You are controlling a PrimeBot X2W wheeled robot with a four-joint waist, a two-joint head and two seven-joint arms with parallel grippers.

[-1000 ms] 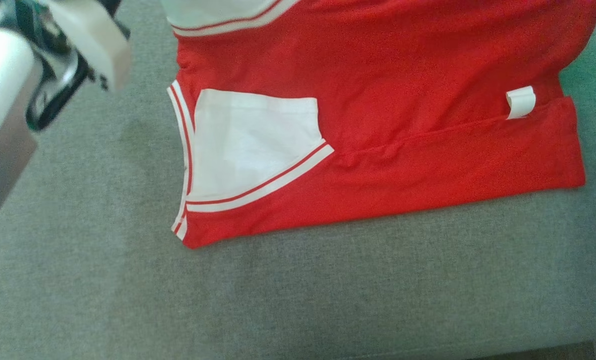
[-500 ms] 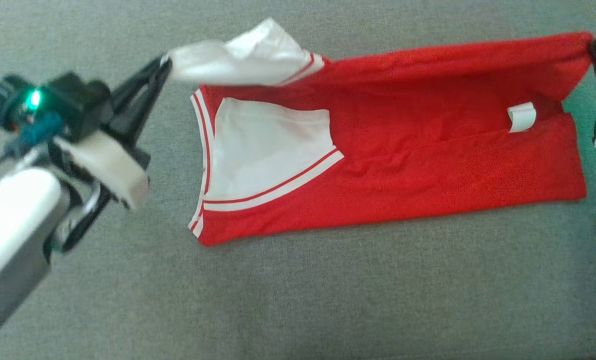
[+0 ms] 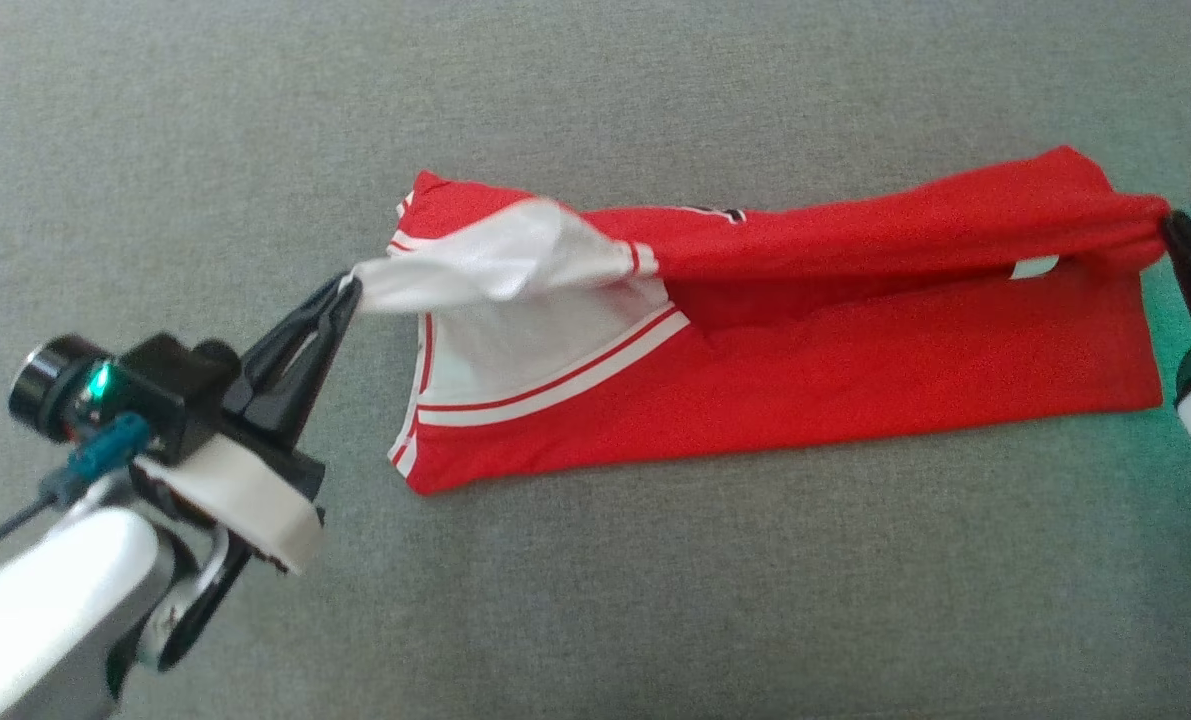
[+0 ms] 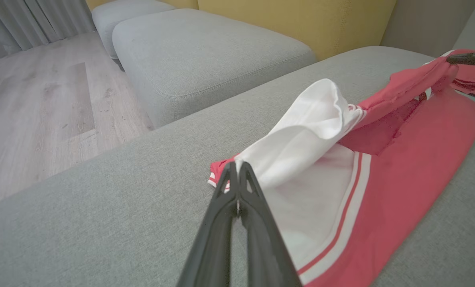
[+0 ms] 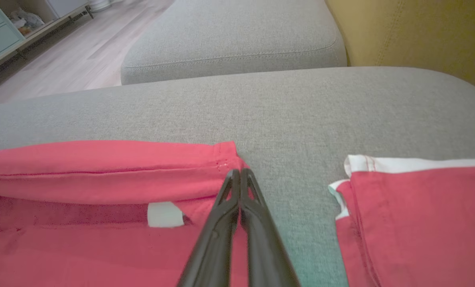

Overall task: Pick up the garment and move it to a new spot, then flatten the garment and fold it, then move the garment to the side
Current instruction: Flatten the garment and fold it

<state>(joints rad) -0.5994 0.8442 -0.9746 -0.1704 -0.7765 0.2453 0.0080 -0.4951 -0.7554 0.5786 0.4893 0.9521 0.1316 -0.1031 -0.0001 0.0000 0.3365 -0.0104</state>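
Lying on a grey sofa (image 3: 655,600) in the head view, the red garment (image 3: 855,350) has its upper layer lifted taut. Left wrist view: left end effector (image 4: 237,169) clenched on the white sleeve (image 4: 301,139). Right wrist view: right end effector (image 5: 240,175) clenched on the hem (image 5: 225,153).

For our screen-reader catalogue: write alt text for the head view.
A red-and-white garment lies on a grey cushion, its upper layer lifted and stretched between two dark tools. The left tool is shut on the white part at one end, and the right tool is shut on the bunched red cloth at the other.
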